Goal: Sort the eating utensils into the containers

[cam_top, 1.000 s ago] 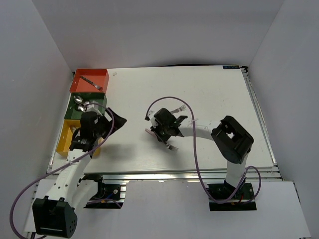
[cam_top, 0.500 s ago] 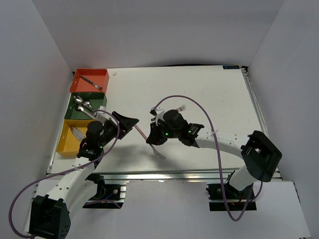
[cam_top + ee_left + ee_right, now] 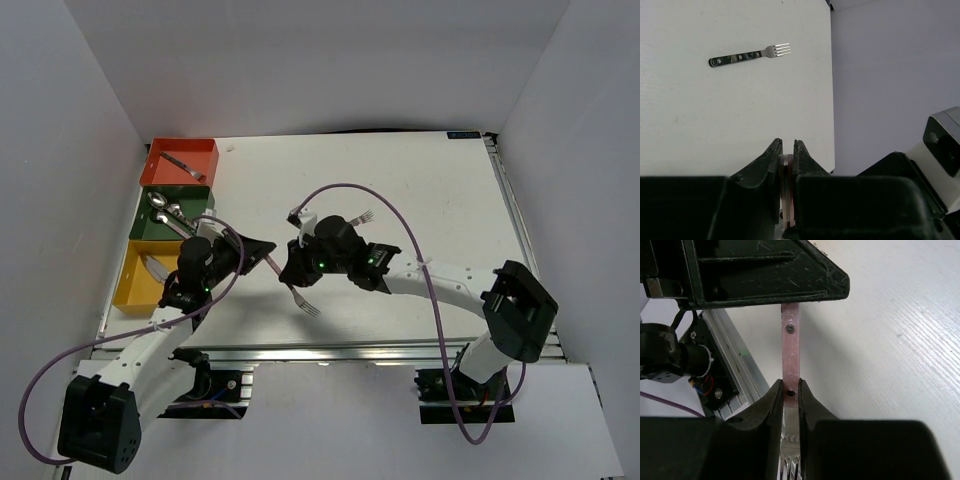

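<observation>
**Mid-air fork handoff, nearly done sorting**

So both arms have the same pink fork [image 3: 303, 302] right now, a bit left of centre in the overhead view. It's up off the table [image 3: 430, 190], running diagonally with its tines pointing toward the lower right.

The left gripper [image 3: 786, 150] is clamped on the end of the pink handle. Its wrist cam shows the jaws squeezed together with just the thin pink edge between them. The right gripper [image 3: 790, 390] is closed tight on the handle down near the tines, which poke out below its fingers. Neither side is open, so to me this looks like a pass from one arm to the other.

The bins are stacked along the left edge of the frame:
- orange-red bin [image 3: 165, 172] at the top has one fork [image 3: 185, 166] in it
- dark green bin [image 3: 190, 197] in the middle holds a couple of spoons [image 3: 165, 207]
- yellow bin [image 3: 130, 290] at the bottom has at least one silver utensil [image 3: 152, 266], but the left arm covers part of it and I can't tell what type it is

What's left, as far as I can see, is the pink fork itself and a dark-handled fork [image 3: 750, 55] lying alone on the table, upper centre of the overhead shot. I'd guess both are headed for orange-red. Anything hidden under the arms, no idea.
</observation>
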### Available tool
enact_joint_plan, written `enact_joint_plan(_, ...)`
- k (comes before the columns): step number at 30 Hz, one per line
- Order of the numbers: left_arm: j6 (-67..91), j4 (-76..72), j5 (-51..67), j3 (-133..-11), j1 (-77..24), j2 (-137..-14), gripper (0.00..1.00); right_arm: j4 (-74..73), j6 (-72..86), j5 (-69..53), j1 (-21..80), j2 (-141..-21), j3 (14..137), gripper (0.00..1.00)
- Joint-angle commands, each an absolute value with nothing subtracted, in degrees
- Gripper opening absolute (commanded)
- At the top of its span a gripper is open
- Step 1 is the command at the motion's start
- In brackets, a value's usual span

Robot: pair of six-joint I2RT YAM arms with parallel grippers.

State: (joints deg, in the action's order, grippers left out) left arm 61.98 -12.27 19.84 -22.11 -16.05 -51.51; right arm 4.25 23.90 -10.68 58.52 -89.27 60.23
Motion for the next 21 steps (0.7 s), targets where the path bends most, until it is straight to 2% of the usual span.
enact_joint_plan(1,59.9,-11.7,20.4,-26.3,-16.4,-52.6,0.0,3.9,22.8,-7.0,58.7,-90.1,64.8,0.12)
enact_joint_plan(3,54.1,-3.5,18.0,-31.7,-16.4,-53.8,0.0,3.1,22.7,-4.6,58.4,-89.2,64.4,0.36)
enact_joint_plan(4,51.7,0.2,13.6,-34.4,-16.4,-55.6,0.0,2.4,22.5,-3.9,58.0,-87.6,63.7,0.76)
enact_joint_plan(5,46.5,9.0,10.2,-40.9,-16.4,-56.8,0.0,1.8,22.5,-3.3,57.6,-86.5,62.3,0.89)
enact_joint_plan(6,43.6,13.4,6.1,-44.7,-16.3,-58.3,0.0,0.8,22.6,-1.9,56.2,-84.2,61.5,0.89)
enact_joint_plan(7,41.3,17.9,-3.5,-48.7,-16.3,-62.2,0.0,-2.2,22.7,-1.2,55.4,-83.0,60.8,0.89)
enact_joint_plan(8,36.9,24.8,-7.6,-52.8,-16.2,-64.7,0.0,-3.4,22.8,-0.4,54.4,-81.6,59.0,0.89)
enact_joint_plan(9,34.9,27.7,-11.2,-61.1,-15.6,-67.2,0.0,-4.4,22.7,1.7,52.6,-80.2,57.7,0.89)
enact_joint_plan(11,30.2,33.1,-19.6,-69.0,-14.3,-75.6,0.0,-6.1,22.7,2.4,50.4,-75.4,54.9,0.89)
enact_joint_plan(15,24.4,38.2,-26.1,-93.7,-5.5,-91.5,0.0,-7.3,21.8,0.7,44.9,-67.3,47.7,0.89)
enact_joint_plan(17,23.5,39.3,-27.2,-102.2,-2.6,-101.2,0.0,-7.9,21.0,0.5,44.2,-65.4,46.2,0.89)
enact_joint_plan(21,23.3,43.6,-22.8,-127.5,5.6,-117.3,0.0,-9.2,20.8,-1.9,43.9,-62.4,43.4,0.89)
